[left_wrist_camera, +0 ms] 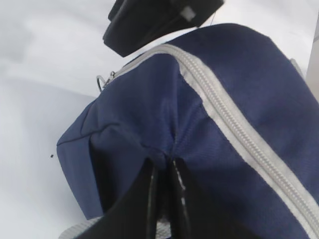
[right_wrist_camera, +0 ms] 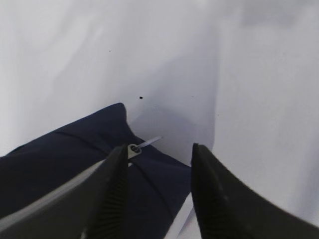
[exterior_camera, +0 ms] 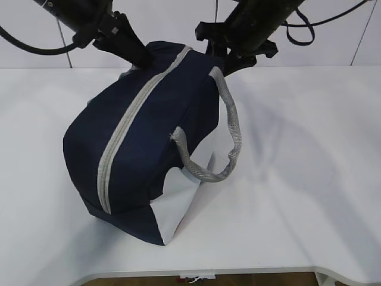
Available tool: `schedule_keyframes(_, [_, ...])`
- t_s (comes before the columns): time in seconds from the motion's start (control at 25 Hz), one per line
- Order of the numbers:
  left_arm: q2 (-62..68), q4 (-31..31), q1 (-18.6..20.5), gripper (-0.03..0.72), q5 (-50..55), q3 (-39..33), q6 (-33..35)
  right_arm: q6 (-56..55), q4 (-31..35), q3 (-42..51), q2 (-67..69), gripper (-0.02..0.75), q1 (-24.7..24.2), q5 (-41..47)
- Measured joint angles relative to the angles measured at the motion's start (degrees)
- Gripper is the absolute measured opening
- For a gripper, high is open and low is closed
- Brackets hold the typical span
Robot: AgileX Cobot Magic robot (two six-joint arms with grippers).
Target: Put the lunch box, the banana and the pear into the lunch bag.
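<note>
The navy lunch bag (exterior_camera: 161,119) lies on the white table with its grey zipper (exterior_camera: 128,125) shut along the top. My left gripper (exterior_camera: 138,55) is at the bag's far end. In the left wrist view it (left_wrist_camera: 163,167) is shut on a fold of the bag's navy fabric (left_wrist_camera: 144,109). My right gripper (exterior_camera: 233,58) hangs open over the far right corner. In the right wrist view it (right_wrist_camera: 159,149) straddles the bag's end (right_wrist_camera: 75,149), with the zipper pull (right_wrist_camera: 134,149) beside its left finger (right_wrist_camera: 112,194). The lunch box, banana and pear are out of view.
A grey woven handle (exterior_camera: 232,128) arches off the bag's right side above a white side panel (exterior_camera: 178,202). The white table (exterior_camera: 309,179) ends at its front edge (exterior_camera: 238,271). A white wall stands behind the arms.
</note>
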State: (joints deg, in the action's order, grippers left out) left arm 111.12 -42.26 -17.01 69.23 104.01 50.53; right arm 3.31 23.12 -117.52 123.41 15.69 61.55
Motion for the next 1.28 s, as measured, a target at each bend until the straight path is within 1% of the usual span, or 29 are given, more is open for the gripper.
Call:
schedule_keyframes(0.2, [0.0,0.0,0.0,0.014,-0.57,0.0,0.0,0.0,-0.51,-4.55,0.0,0.357,0.0,4.48])
schedule_keyframes(0.32, [0.0,0.0,0.0,0.043,-1.41,0.0,-1.67,0.0,-2.86,-5.63,-0.59,0.361,0.0,7.02])
schedule_keyframes(0.36, [0.0,0.0,0.0,0.07,-1.76,0.0,-2.79,0.0,-4.03,-5.63,-1.31,0.362,0.0,8.14])
schedule_keyframes(0.44, [0.0,0.0,0.0,0.148,-3.06,0.0,-5.49,0.0,-6.72,-5.74,-3.07,0.363,0.0,9.21])
schedule_keyframes(0.56, [0.0,-0.25,0.0,0.319,-4.58,0.0,-8.36,0.0,-9.94,-5.74,-5.36,0.363,0.0,9.72])
schedule_keyframes(0.64, [-0.2,-0.47,0.0,0.385,-4.94,0.0,-9.14,0.02,-10.68,-5.74,-6.67,0.363,0.0,9.92])
schedule_keyframes(0.68, [-0.21,-0.58,0.0,0.402,-5.09,0.0,-9.54,0.02,-10.83,-5.74,-7.06,0.363,0.0,9.97])
schedule_keyframes(0.8, [-1.27,0.49,0.53,0.422,-5.08,0.0,-10.35,0.02,-10.83,-5.74,-8.98,0.363,0.0,10.05])
schedule_keyframes(0.96, [-3.62,6.84,1.84,0.428,-3.67,0.0,-15.54,0.02,-10.38,-5.64,-12.08,0.363,0.0,10.19])
schedule_keyframes(1.04, [-4.55,9.07,2.87,0.428,-2.12,0.0,-18.01,0.02,-9.84,-4.63,-14.09,0.363,0.0,10.19])
schedule_keyframes(1.16, [-5.44,12.67,3.88,0.419,0.54,0.0,-21.8,0.02,-9.12,-0.74,-17.26,0.363,0.0,10.19])
schedule_keyframes(1.28, [-6.82,17.74,3.88,0.407,1.39,0.0,-26.31,0.02,-9.08,4.82,-21.14,0.363,0.0,10.19])
